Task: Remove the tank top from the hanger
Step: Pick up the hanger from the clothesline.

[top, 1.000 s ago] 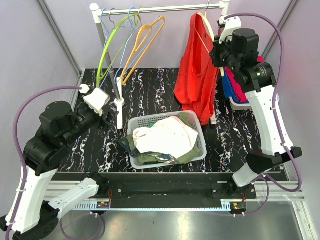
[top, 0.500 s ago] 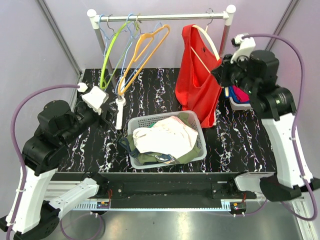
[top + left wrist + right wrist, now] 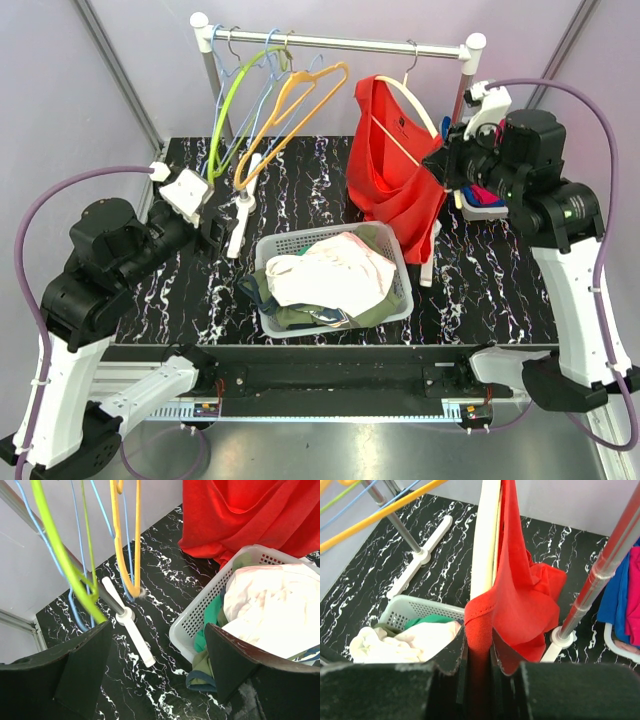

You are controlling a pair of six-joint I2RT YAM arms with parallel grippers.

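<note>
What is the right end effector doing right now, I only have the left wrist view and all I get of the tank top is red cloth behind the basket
Observer: The right end effector is shut on the red tank top, pinching its hemmed edge between the fingers.
Operator: Is the top on its hanger?
Observer: Yes. From above it hangs on a cream hanger hooked over the rail.
Operator: Anything to the right of the rack?
Observer: A blue garment and a pink garment sit just past its right post.
</note>
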